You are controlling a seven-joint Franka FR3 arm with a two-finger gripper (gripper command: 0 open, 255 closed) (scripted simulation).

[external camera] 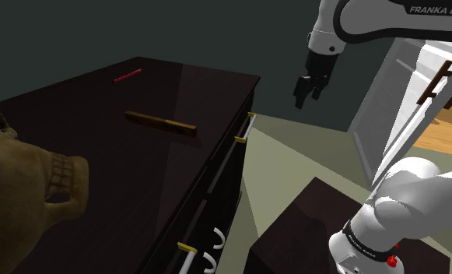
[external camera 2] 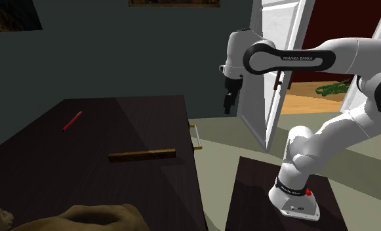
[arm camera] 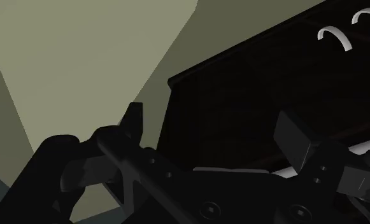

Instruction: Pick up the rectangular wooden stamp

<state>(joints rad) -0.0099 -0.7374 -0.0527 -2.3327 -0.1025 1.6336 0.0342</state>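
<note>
Looked like you'd hardly begun: your tool (external camera: 304, 95) hung wide open and empty, out past the worktop (external camera: 92, 179) edge over the floor (external camera: 294, 156). The stamp (external camera: 160, 123) lay flat mid-worktop, untouched, well apart. Reach, descent and grab were all left.

The white arm (external camera 2: 300, 59) bears the brand name "FRANKA EMIKA" along its upper link. Small lettering ringing its base (external camera 2: 291, 191) cannot be read.
</note>
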